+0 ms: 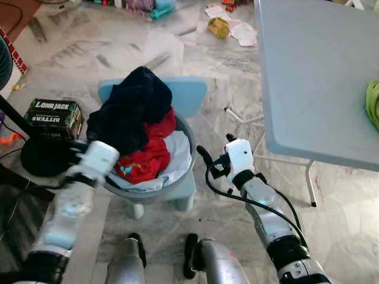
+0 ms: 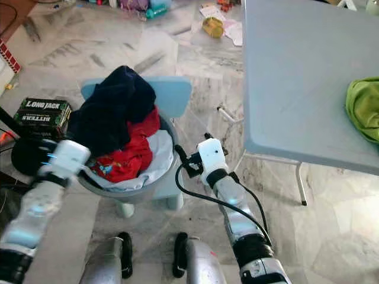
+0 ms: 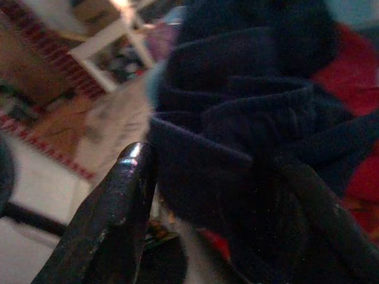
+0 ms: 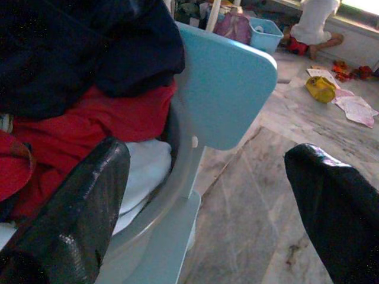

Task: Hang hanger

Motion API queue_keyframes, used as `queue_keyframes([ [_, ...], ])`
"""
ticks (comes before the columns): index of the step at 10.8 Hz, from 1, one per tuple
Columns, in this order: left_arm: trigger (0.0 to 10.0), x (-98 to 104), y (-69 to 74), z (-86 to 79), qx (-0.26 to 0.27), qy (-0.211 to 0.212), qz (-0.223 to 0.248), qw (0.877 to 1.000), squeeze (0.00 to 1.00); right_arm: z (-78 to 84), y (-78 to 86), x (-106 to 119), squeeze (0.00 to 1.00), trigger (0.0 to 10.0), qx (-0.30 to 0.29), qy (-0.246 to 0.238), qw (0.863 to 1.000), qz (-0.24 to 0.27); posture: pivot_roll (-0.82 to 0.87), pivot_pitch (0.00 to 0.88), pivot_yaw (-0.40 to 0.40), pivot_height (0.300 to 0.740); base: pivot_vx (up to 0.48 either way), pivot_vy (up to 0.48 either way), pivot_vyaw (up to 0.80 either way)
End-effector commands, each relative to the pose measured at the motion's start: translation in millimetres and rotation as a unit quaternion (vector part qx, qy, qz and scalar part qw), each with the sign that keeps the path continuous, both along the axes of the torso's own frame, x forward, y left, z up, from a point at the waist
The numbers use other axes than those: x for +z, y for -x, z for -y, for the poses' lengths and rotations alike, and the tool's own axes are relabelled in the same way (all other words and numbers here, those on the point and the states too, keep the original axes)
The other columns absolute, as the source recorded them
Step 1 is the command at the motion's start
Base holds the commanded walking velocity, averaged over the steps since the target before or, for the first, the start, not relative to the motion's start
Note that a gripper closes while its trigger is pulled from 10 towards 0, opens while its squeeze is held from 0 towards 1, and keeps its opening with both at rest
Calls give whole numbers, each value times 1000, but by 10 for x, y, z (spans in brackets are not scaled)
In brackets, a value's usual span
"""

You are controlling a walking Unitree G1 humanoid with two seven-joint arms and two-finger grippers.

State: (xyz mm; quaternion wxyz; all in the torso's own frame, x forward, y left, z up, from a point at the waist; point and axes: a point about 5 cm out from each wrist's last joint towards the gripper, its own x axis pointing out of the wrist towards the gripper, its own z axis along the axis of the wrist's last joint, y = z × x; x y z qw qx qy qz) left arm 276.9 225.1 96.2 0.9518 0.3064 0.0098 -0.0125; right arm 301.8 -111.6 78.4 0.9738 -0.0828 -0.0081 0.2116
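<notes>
A grey plastic basin (image 1: 185, 177) heaped with dark navy clothing (image 1: 133, 106) sits on a pale blue chair (image 1: 189, 94). The left hand (image 3: 225, 195), spread, presses into the navy cloth; the right hand (image 4: 207, 201) hangs spread beside the chair. A grey folding surface (image 1: 314, 77) is cut off at right.

- Marble-patterned floor (image 1: 148, 53) fills most of the frame.
- A light blue child's chair (image 1: 188, 94) stands on it at centre, carrying a grey basin (image 1: 188, 139) heaped with clothes.
- A dark "Long Jack Bitters" box (image 1: 53, 117) lies on the floor at left.
- Scattered papers (image 1: 240, 29) lie at upper centre.
- The grey folding table (image 1: 314, 71), at right, bears a green cloth (image 2: 362, 106).
</notes>
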Motion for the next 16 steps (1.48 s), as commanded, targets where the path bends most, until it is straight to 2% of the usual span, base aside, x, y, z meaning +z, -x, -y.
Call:
queue_keyframes([
  [1, 10000, -47, 87, -102, 28, -5, -1, 1000, 0, 25, 6, -9, 0, 10000, -2, 3, 1000, -1, 108, 222, -133, 740, 0, 0, 0],
  [3, 10000, -112, 180, -217, 75, 16, 3, 997, 0, 1, -3, -9, 0, 10000, 1, 3, 1000, -2, 118, 218, -132, 740, 0, 0, 0],
  [6, 10000, -209, 251, -126, 54, 27, 9, 998, 0, -18, -33, 2, 0, 10000, 2, 3, 1000, 0, 116, 206, -124, 740, 0, 0, 0],
  [9, 10000, -255, 310, -145, 65, 28, 12, 997, 0, -12, -27, -9, 0, 10000, 0, 4, 1000, 0, 117, 205, -122, 740, 0, 0, 0],
  [10, 10000, -252, 309, -95, 41, 28, 14, 999, 0, -23, -26, -15, 0, 10000, 2, 4, 1000, 0, 120, 206, -123, 740, 0, 0, 0],
  [11, 10000, -225, 307, 63, -22, 19, 15, 999, 0, -43, -32, -15, 0, 10000, 6, 7, 1000, 0, 124, 204, -125, 740, 0, 0, 0],
  [12, 10000, -175, 306, 149, -62, 8, 24, 998, 0, -44, -40, -10, 0, 10000, 6, 7, 1000, 1, 125, 203, -126, 740, 0, 0, 0],
  [14, 10000, -116, 330, 352, -160, 20, 15, 987, 0, -43, -41, -13, 0, 10000, 8, 9, 1000, 1, 125, 203, -126, 740, 0, 0, 0],
  [15, 10000, -172, 377, 368, -169, 24, -6, 985, 0, -44, -39, -15, 0, 10000, 9, 9, 1000, 2, 125, 203, -126, 740, 0, 0, 0],
  [16, 10000, -378, 520, 224, -134, 27, -48, 989, 0, -42, -36, -24, 0, 10000, 8, 10, 1000, 1, 125, 207, -123, 740, 0, 0, 0],
])
